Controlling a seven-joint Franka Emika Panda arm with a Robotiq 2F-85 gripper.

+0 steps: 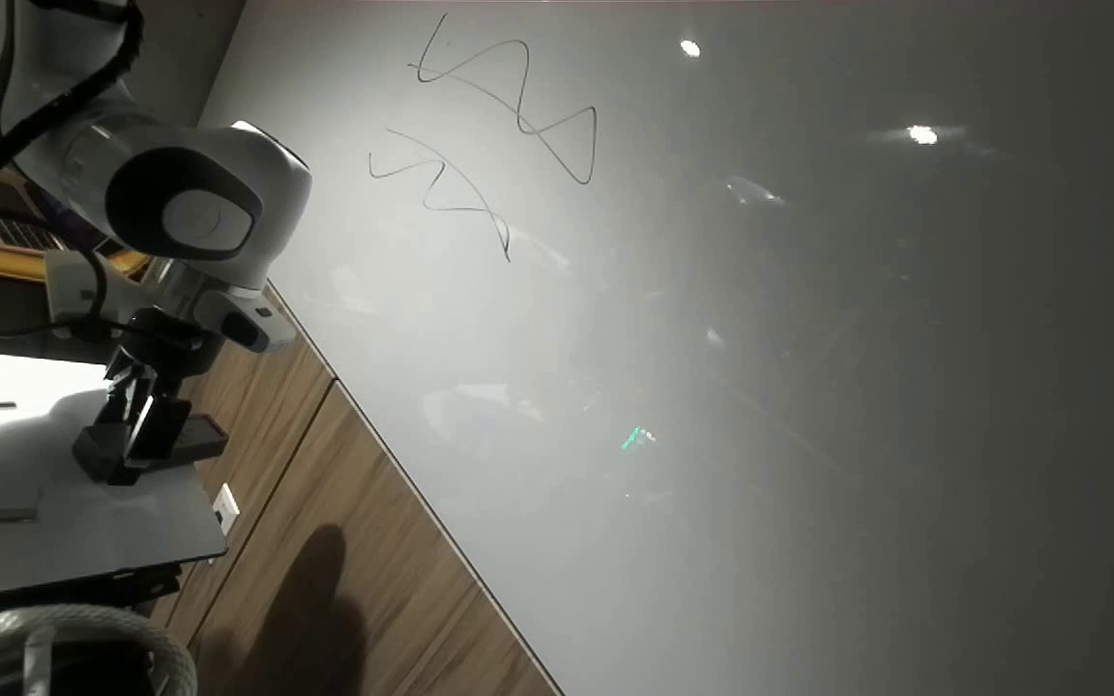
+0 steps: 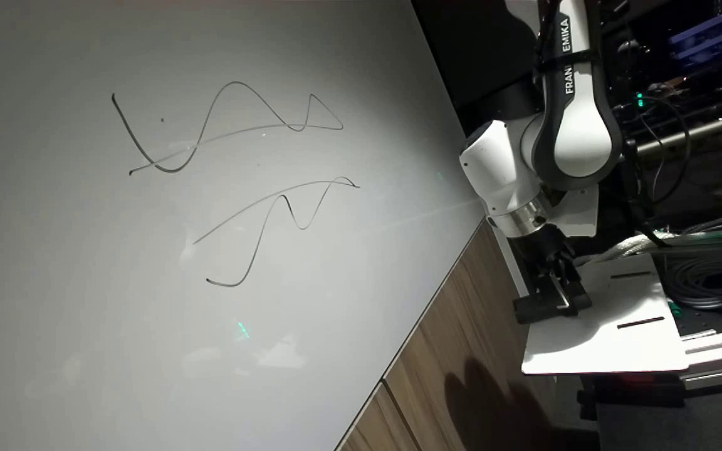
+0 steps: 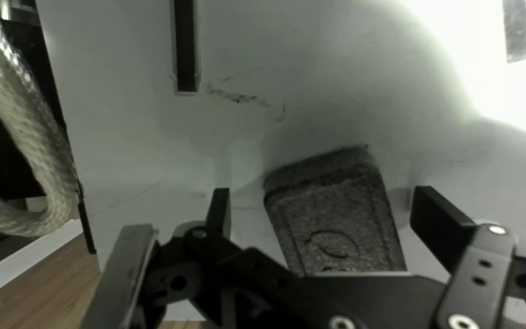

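Nearest, I observe the gripper (image 3: 327,212), jaws apart, straddling an eraser-like gray block (image 3: 336,224) lying ungripped on the white plate (image 3: 121,146), positioning seemingly done and grasp not yet made, while well beyond the gripper the whiteboard (image 2: 85,250) bears dark strokes (image 2: 196,146).

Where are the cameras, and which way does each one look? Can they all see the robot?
Wrist view: rides right behind the open gripper, looking past it at a dark gray block and white tabletop; of the robot, only the gripper shows.
An exterior view: off the robot, facing a whiteboard; the arm shows at the picture's left.
An exterior view: elsewhere off the robot, facing that whiteboard; the arm shows at the picture's right.
Both exterior views share two black scribbles, wood panels, tabletop, arm and gripper.
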